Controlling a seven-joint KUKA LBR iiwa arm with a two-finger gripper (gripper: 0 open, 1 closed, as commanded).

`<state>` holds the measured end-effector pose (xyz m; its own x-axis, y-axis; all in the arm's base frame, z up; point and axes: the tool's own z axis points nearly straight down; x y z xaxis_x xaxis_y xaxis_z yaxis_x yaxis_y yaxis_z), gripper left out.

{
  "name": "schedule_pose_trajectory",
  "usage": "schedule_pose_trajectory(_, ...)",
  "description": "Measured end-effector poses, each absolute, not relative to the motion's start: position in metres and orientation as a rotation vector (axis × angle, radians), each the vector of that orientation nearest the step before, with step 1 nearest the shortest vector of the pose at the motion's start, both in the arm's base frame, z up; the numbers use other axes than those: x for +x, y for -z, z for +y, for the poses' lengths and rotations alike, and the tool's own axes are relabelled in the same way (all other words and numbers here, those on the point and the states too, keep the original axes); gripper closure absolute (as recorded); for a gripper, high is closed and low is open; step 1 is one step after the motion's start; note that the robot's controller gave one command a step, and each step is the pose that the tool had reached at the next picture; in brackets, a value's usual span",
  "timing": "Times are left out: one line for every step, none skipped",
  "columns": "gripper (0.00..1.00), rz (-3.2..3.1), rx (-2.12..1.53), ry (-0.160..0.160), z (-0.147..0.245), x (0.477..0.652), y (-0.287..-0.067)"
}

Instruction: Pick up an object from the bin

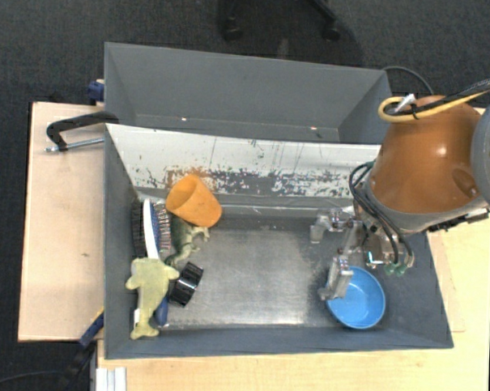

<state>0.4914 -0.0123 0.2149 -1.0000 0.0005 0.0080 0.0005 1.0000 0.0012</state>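
**A:** Where does the gripper [329,259] stand against the blue bowl [362,305]?

**B:** At the bowl's left rim, low in the bin [258,272]. The jaws look spread apart. One finger [336,282] is right at the rim, touching it or just short of it; I can't tell which. The other sits further back from the bowl, towards the rear wall. Between them I see only bare bin floor, so it has hold of nothing.

**A:** So the bowl is the likely pick?

**B:** That is my guess, since it is the only thing near. The orange cup [193,201], the brush [149,227] and the yellowish plush toy [149,285] all lie well to the bowl's left, against the far side wall.

**A:** How to do it well?

**B:** Grip the bowl's wall. I would shift the gripper towards the bowl until one finger is inside the rim and one outside, go down a little, then close. Closing where it stands would likely just nudge the bowl towards the bin's right corner.
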Motion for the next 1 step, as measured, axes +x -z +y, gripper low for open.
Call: schedule_pose_trajectory(0.00,-2.989,0.957,0.002,-0.0556,0.5017,-0.1441)
